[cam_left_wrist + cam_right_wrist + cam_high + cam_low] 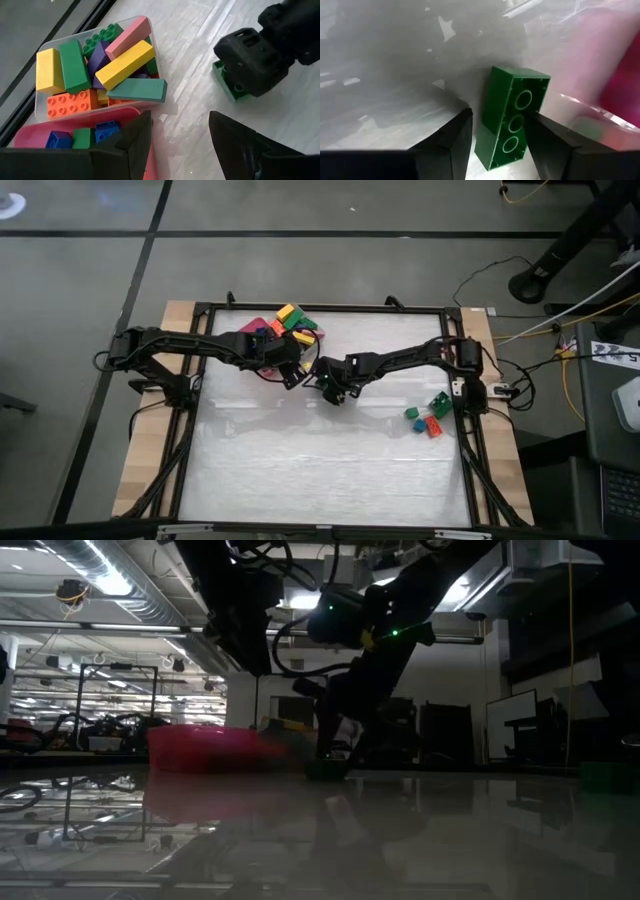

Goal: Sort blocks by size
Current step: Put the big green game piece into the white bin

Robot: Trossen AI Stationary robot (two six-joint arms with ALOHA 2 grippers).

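My right gripper (328, 392) is near the table's middle, open around a long green block (512, 120). That block also shows under it in the left wrist view (232, 90) and the low view (325, 769). My left gripper (293, 377) hovers open just to its left with nothing between its fingers (181, 114). Beside the left gripper, a clear tray (150, 22) holds several long blocks, among them a yellow one (125, 64). A pink tray (30, 135) holds short blue and green blocks. A few short blocks (430, 416) lie on the table's right part. My right gripper has the green block's two long sides (487, 125) between its two open fingers. The fingers slant down from the table's right side. The block's hollow underside (517, 122) faces the wrist camera. Its lower end is at table level (325, 773); whether it rests there I cannot tell.
The two trays stand side by side at the far edge of the white mat (320, 470), close to both grippers. A black frame (330, 307) runs round the mat. The mat's near half lies bare.
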